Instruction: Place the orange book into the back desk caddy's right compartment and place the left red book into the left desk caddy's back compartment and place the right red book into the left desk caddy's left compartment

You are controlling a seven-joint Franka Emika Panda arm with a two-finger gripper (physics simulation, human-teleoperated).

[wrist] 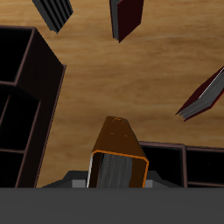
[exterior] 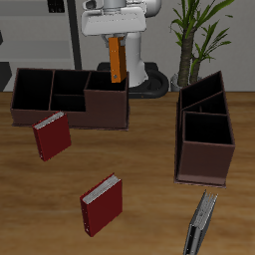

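Observation:
My gripper (exterior: 116,40) is shut on the top of the orange book (exterior: 117,62), which hangs upright over the back desk caddy (exterior: 50,100). The book's lower end is at about rim height of the right compartment (exterior: 107,102), the taller end section. The wrist view looks down the orange book (wrist: 118,144) held in the gripper (wrist: 116,178), with the back desk caddy (wrist: 179,162) beneath. The left red book (exterior: 102,204) (wrist: 127,17) lies near the table's front. The right red book (exterior: 51,135) (wrist: 206,92) lies just in front of the back caddy. The left desk caddy (exterior: 204,134) (wrist: 22,96) stands end-on.
A grey-paged book (exterior: 202,224) (wrist: 54,10) stands tilted near the front edge, in front of the left desk caddy. A potted plant (exterior: 194,40) stands at the back behind that caddy, beside the robot's base (exterior: 149,75).

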